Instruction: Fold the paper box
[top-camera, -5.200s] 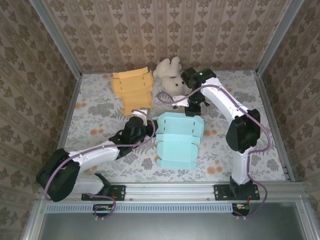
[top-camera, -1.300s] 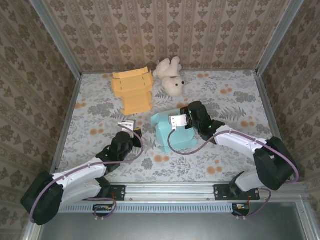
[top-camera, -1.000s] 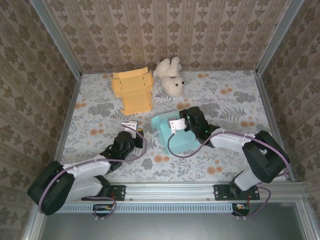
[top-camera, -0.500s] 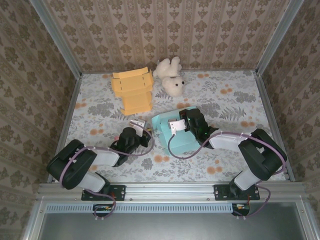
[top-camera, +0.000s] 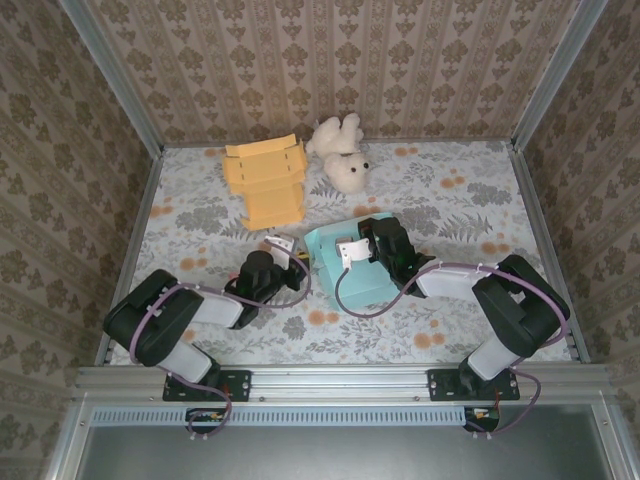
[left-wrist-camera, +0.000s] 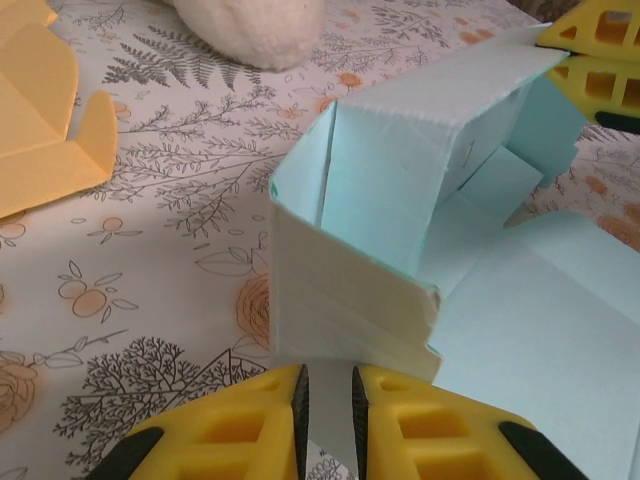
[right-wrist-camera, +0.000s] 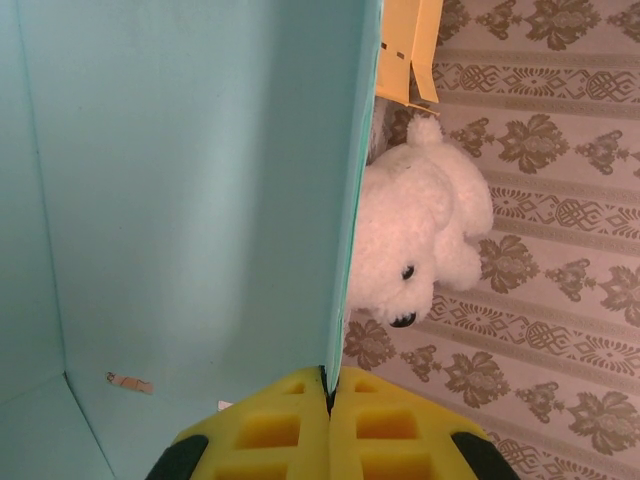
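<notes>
Teal paper box (top-camera: 365, 290), half-formed: right gripper (right-wrist-camera: 330, 398) pinches one upright wall; left gripper (left-wrist-camera: 328, 420), narrowly parted and empty, faces its corner. Recommend creasing squarely.

The table (top-camera: 480, 200) lies bare at far right and along its left side. The blue box (top-camera: 365, 285) stands mid-table, with the left arm (top-camera: 215, 310) and right arm (top-camera: 450, 280) lying low across the near strip on either side. The orange box (top-camera: 266, 186) and plush bear (top-camera: 341, 160) crowd the far edge, just beside each other.
</notes>
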